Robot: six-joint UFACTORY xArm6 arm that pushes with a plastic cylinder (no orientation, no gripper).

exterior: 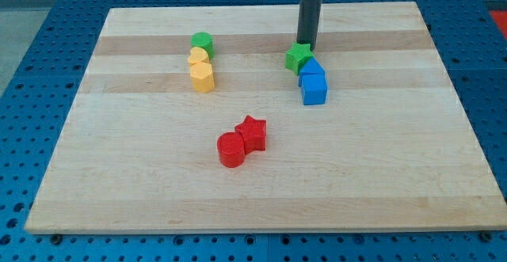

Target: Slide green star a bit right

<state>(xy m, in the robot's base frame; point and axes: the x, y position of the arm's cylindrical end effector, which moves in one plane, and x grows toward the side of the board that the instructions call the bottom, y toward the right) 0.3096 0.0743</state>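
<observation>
the small green star-shaped block sits in the upper middle of the board, a little to the view's right of centre, and by my reading the slide to the right is not visibly done: the star is pressed against the blue blocks on its right and lower side, so whatever room it has to travel is already crowded. my tip, the lower end of a straight dark matte rod, rests just above and slightly right of the star, touching or nearly touching its upper edge; it is not on the star's left side, which is where a push to the right would have to come from, so i judge that repositioning is left to do. there is no pincer on this arm at all, only the rod, so nothing can be apart or clamped. the upper blue block, seemingly wedge- or house-shaped, touches the star, and the blue cube-like block sits just below it, the pair forming a short column. well apart to the view's left stand a green rounded block and, touching below it, two yellow blocks with rounded or faceted tops. nearer the view's bottom a red star touches a red cylinder. all blocks look like smooth painted pieces with a dull sheen. the pale wooden board shows lengthwise grain bands and lies on a blue perforated table.
</observation>
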